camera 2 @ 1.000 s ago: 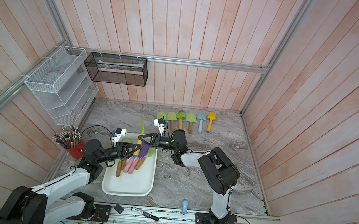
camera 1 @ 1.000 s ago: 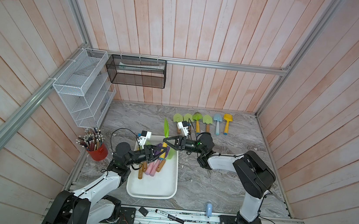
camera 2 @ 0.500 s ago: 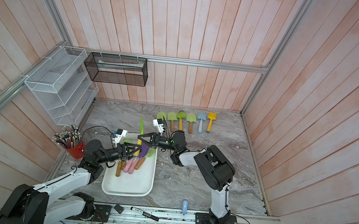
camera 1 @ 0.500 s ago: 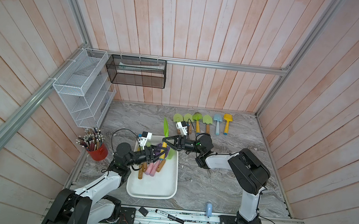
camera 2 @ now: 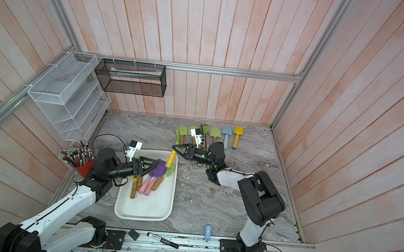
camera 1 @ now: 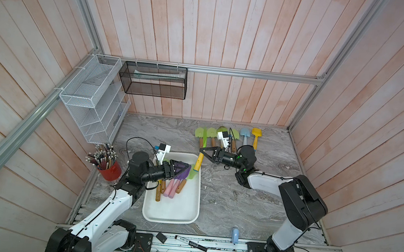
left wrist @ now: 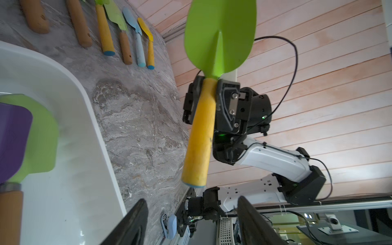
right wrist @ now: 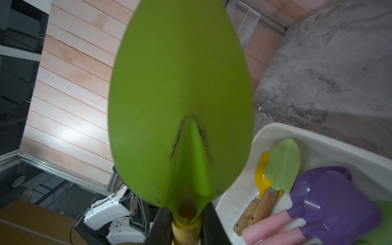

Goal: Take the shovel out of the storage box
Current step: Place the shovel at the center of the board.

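the left jaws stand apart and empty, their dark fingers (left wrist: 131,222) framing nothing, over the storage box (camera 1: 174,210). under them lie the other tools, purple blades (camera 1: 182,168) and pink handles (camera 1: 170,189) among them. just past the tips of the left jaws the shovel (camera 1: 198,162) hangs in the air by the box's far corner. the right jaws are clamped on its yellow handle, right under the green blade (left wrist: 220,36). beyond the right jaws a row of shovels (camera 1: 245,133) lies on the surface (camera 1: 238,207).

the step in hand looks like carrying the shovel clear of the box. the grip sits high, so the long handle below the jaws may swing (a slow, level move suits it). raise the handle's end above the rim before moving sideways, and hold the left jaws back from its path.

in the right wrist view the blade fills most of the frame, hiding whatever lies ahead of the jaws. from the top views i cannot tell whether the handle's end is inside or outside the rim. the right wrist camera covers part of the row.
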{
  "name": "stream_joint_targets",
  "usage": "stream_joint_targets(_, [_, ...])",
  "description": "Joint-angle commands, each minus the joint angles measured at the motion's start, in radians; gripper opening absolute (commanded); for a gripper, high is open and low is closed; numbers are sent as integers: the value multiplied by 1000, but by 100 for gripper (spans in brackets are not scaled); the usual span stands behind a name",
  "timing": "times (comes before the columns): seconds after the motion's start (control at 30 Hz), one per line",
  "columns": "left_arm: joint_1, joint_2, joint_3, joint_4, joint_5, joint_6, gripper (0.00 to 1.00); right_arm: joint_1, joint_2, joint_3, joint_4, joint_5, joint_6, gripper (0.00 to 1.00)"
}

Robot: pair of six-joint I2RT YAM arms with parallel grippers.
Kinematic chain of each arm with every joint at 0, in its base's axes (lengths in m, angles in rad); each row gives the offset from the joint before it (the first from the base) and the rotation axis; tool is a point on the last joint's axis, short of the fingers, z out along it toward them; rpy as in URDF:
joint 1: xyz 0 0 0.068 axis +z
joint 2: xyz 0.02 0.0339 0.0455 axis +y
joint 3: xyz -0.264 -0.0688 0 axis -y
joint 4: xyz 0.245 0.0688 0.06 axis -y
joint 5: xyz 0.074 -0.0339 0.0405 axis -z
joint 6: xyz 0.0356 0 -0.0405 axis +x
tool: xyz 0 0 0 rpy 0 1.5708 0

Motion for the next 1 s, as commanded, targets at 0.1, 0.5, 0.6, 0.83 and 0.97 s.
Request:
stream_joint_targets(0.1, [4, 25, 69, -331, -169, 225, 68, -32, -134, 85, -650, 193, -399, 14])
stream_joint_targets(0.5, [-18, -3, 139, -593, -486, 362, 68, 85, -116, 157, -1114, 707, -616, 14])
stream_joint_targets(0.6, [-34, -4, 137, -599, -517, 371, 68, 116, -87, 173, -1155, 747, -621, 14])
stream_joint_targets(0.83, [-107, 7, 134, -615, -617, 388, 67, 131, -39, 155, -1175, 789, -610, 14])
stream_joint_targets(0.97, [-116, 13, 117, -599, -614, 388, 67, 155, 6, 163, -1172, 779, -599, 14])
